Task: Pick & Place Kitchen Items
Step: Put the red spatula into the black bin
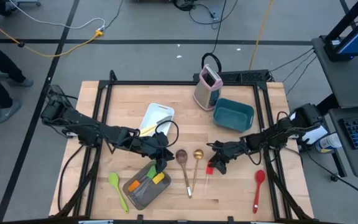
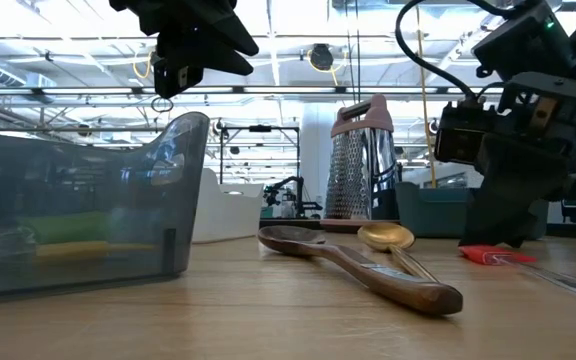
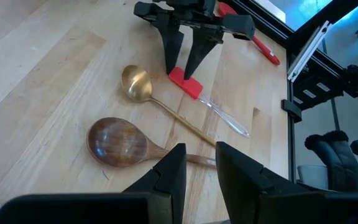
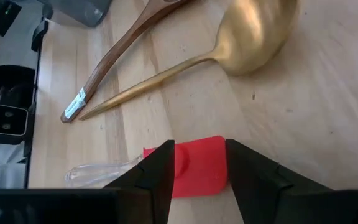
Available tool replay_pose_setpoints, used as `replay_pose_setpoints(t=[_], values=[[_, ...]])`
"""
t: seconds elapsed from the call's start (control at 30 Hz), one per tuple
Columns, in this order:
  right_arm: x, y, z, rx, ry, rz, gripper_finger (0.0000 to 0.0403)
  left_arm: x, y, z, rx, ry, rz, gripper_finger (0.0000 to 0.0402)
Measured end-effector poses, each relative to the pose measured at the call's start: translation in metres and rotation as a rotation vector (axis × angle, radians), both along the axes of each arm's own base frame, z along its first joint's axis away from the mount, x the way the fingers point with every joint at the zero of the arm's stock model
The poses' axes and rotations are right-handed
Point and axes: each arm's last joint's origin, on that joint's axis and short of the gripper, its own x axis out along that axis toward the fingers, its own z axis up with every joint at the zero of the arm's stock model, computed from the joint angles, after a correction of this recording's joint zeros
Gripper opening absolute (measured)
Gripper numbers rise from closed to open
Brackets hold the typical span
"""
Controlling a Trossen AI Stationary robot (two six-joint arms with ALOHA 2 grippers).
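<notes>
- Right gripper [image 1: 217,165] is down at the table just beside the gold spoon [image 1: 197,163], on the side away from the wooden spoon [image 1: 183,160]
- Its two fingers [image 4: 159,169] stand apart, straddling the red blade of the red spatula [image 4: 191,164]; the blade lies flat on the wood between them
- From the left wrist view the fingertips sit either side of that blade, but I can't quite tell whether they touch it
- The red spatula's clear handle [image 3: 224,116] runs along the table, away from the gripper
- Gold spoon and wooden spoon lie side by side, bowls pointing toward the far end of the table
- Left gripper [image 1: 161,163] hangs above the grey pan [image 1: 143,194], on the other side of the gold spoon from the right gripper; its fingers [image 3: 173,172] show a narrow gap with nothing in it
- Inside the grey pan: a green, a yellow and an orange piece
- Green spatula [image 1: 117,188] rests on the table just beyond the grey pan, further from the gold spoon
- Red spoon [image 1: 258,186] lies well off past the right gripper
- Box grater [image 1: 207,85], teal bin [image 1: 233,114] and white tray [image 1: 156,118] stand behind the gold spoon, toward the far edge
</notes>
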Motion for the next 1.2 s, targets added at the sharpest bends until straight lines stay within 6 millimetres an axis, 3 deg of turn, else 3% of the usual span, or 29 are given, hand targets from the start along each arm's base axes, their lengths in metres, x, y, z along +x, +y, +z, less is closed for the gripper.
replay_pose_setpoints(t=[0.3, 0.63, 0.97, 1.2], values=[[-0.0053, -0.0009, -0.0004, 0.003, 0.046, 0.009, 0.0126, 0.0001, 0.0, 0.0002, 0.0, -0.002, -0.001, 0.009], [-0.0071, 0.0049, 0.0018, 0.048, 0.036, 0.085, 0.0041, 0.0, -0.0001, 0.0001, 0.005, -0.002, -0.004, 0.009], [-0.0101, 0.0046, 0.0052, 0.054, 0.023, 0.121, 0.0062, 0.0005, -0.0002, 0.0006, 0.013, -0.011, -0.011, 0.009], [-0.0091, 0.0048, 0.006, 0.031, -0.001, 0.145, 0.0015, 0.0019, -0.0005, 0.0027, 0.018, -0.039, -0.019, 0.009]])
